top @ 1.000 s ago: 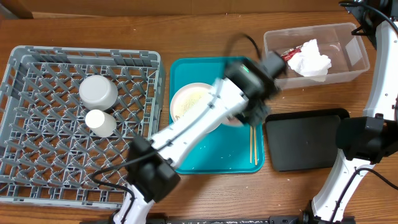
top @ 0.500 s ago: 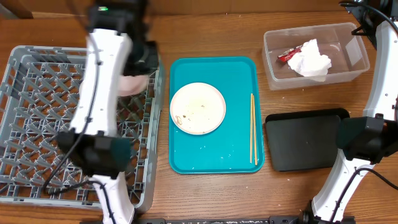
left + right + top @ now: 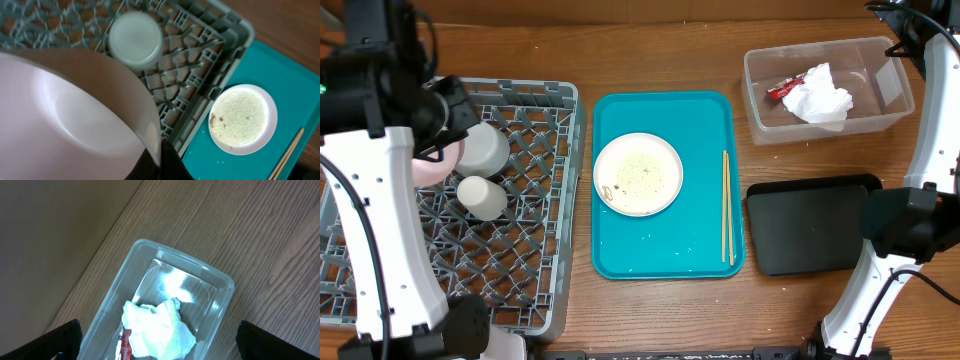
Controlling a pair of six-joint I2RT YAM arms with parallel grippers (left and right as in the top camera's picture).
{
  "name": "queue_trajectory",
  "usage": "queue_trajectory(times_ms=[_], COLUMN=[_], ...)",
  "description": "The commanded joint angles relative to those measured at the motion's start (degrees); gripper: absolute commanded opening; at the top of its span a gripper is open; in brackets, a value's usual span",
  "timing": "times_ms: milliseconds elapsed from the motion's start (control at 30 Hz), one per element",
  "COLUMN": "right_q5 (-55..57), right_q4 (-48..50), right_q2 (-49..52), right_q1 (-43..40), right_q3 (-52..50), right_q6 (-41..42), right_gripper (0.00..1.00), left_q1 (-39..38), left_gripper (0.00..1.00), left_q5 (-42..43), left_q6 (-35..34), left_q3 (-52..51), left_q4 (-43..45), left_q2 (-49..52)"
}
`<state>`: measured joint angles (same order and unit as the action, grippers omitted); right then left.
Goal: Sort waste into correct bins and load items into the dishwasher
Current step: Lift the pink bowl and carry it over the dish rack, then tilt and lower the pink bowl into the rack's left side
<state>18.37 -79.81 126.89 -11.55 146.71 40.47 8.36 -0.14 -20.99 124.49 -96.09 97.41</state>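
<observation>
Wooden table (image 3: 650, 50): left claw (image 3: 159, 167) clamps bowl (image 3: 75, 110) rim above rack (image 3: 520, 260), ready to load; right claw (image 3: 158, 336) gapes empty over far-right tub (image 3: 220, 287).

Tilted pink bowl (image 3: 65, 115) above grey rack (image 3: 520, 250)

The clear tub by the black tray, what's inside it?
Inside the clear tub are a crumpled white napkin and a red-and-white wrapper poking out beside it. Anything beneath the napkin is covered, so I cannot tell.

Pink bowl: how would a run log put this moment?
left gripper: shut on pink bowl, above dish rack | right gripper: open, above clear tub | plate: on teal tray
</observation>
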Motion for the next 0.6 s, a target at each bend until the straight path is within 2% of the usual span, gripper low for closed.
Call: queue_trajectory(times_ms=[0, 67, 233, 300, 433, 567], right_q5=[0.4, 0.4, 0.4, 0.4, 0.4, 0.4], right_q4=[0.1, 0.1, 0.1, 0.1, 0.1, 0.1], right_q2=[-1.5, -1.5, -1.5, -1.5, -1.5, -1.5], right_q1=[0.1, 0.1, 0.1, 0.1, 0.1, 0.1], right_q3=[0.7, 0.7, 0.7, 0.7, 0.7, 0.7], right_q6=[0.5, 0.5, 0.5, 0.5, 0.5, 0.5], right_gripper=[1.0, 1.0, 1.0, 1.0, 1.0, 1.0], left_q1=[3.9, 6.8, 15.3, 18.7, 24.1, 28.3], left_gripper=[0.04, 0.04, 0.04, 0.04, 0.04, 0.04], left_q5=[6.9, 12.1, 32.9, 36.5, 38.0, 48.7], left_q6=[2.9, 5.6, 15.2, 18.0, 21.1, 30.5], left_q3=[-6.3, -9.6, -16.5, -18.4, -20.4, -22.9], left_q4=[2.3, 5.6, 11.3, 11.6, 11.8, 11.6], left_q2=[1.9, 1.9, 1.9, 1.9, 1.9, 1.9])
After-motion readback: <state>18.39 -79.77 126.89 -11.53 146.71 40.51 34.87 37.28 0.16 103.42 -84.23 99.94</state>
